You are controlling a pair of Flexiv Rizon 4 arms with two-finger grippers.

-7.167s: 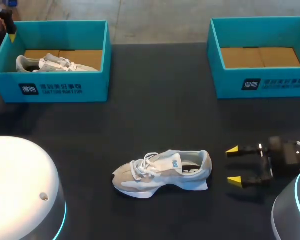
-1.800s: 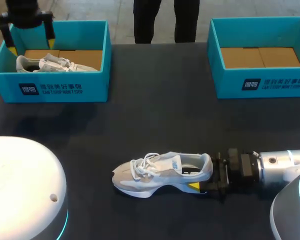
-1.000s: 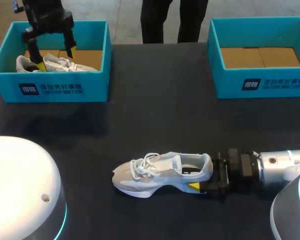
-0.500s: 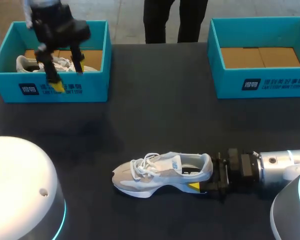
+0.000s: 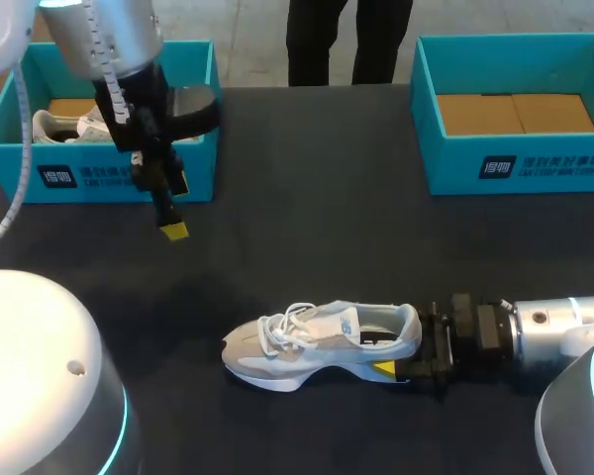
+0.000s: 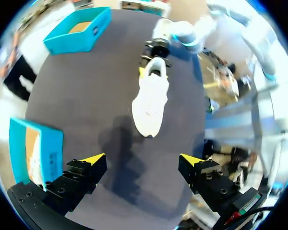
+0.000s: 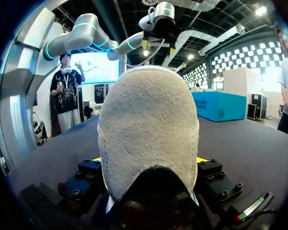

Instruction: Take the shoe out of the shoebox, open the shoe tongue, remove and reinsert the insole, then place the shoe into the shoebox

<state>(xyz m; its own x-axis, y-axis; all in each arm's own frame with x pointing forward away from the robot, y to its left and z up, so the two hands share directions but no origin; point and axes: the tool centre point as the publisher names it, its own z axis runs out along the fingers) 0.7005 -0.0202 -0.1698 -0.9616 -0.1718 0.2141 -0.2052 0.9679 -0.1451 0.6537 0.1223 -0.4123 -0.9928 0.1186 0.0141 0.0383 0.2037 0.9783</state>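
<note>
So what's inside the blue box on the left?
A pale shoe lies on the brown cardboard floor; the left arm hides much of it.

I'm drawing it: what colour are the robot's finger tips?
Bright yellow, clearest on the left arm's fingers in the left wrist view.

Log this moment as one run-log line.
right tool: shut on shoe heel | shoe: upright on table | left tool: open, above table near left shoebox | second shoe: in left shoebox
</note>
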